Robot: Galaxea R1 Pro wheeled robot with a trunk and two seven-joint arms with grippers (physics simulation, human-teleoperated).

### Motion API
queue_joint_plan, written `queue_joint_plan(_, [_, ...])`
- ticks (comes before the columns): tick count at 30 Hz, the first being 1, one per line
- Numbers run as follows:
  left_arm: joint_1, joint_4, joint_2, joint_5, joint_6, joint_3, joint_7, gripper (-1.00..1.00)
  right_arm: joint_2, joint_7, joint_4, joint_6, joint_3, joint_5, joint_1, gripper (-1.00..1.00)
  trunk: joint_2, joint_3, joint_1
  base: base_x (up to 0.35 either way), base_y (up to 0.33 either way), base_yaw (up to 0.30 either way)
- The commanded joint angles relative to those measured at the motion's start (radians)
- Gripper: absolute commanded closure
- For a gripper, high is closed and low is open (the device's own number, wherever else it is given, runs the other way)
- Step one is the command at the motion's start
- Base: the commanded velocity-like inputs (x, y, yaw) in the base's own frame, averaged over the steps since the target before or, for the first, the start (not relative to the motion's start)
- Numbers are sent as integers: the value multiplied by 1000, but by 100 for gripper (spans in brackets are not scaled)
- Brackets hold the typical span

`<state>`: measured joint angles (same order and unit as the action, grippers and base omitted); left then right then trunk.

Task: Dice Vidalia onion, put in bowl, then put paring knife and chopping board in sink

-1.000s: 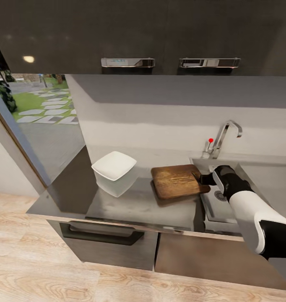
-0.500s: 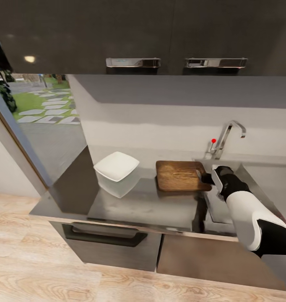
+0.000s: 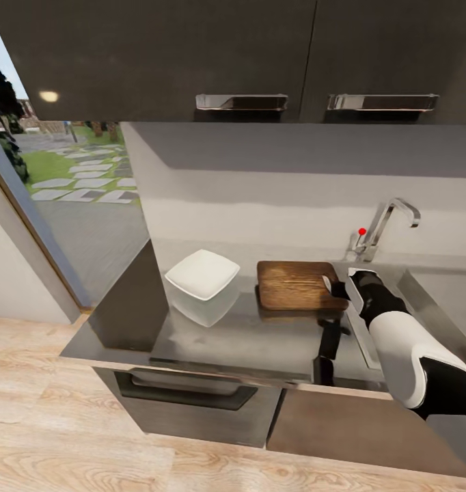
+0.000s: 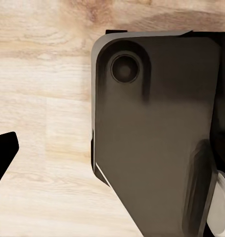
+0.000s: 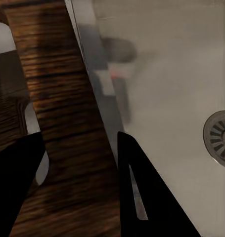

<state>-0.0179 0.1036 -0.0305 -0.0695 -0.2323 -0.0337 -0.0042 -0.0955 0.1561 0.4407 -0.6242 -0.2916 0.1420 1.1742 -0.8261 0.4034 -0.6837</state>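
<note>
Chopping board gripped at the sink edge

Chopping board [image 3: 298,284] is held just above the countertop [image 3: 247,338], its handle end pinched in my right gripper [image 3: 337,288] beside the sink [image 3: 424,287]; since a second ago it is squaring up to the wall. The bowl [image 3: 202,273] is sitting just left of it. I am not seeing enough of my left gripper [image 4: 1,158] to judge its jaws.

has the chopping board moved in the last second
Yes. The chopping board has rotated from skewed to square with the countertop edge, held at its sink-side end by the right gripper.
</note>
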Motion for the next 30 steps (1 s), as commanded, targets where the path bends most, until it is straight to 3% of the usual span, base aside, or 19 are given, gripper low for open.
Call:
queue_joint_plan(1, [-1, -1, 0, -7, -3, -4, 0, -100, 0, -2, 1, -5, -6, 9, 1, 100, -1, 1, 0, 1, 4, 0])
queue_joint_plan(9, [-1, -1, 0, -7, -3, -4, 0, -100, 0, 51, -32, -3, -7, 7, 1, 100, -1, 1, 0, 0, 0, 0])
queue_joint_plan(23, [-1, -1, 0, -7, -2, -5, 0, -100, 3, 57, -34, -11, -7, 6, 1, 100, -1, 1, 0, 0, 156, 0])
queue_joint_plan(30, [-1, -4, 0, -7, -2, -5, 0, -100, -4, 59, -33, -12, -19, 7, 1, 100, -1, 1, 0, 0, 21, 0])
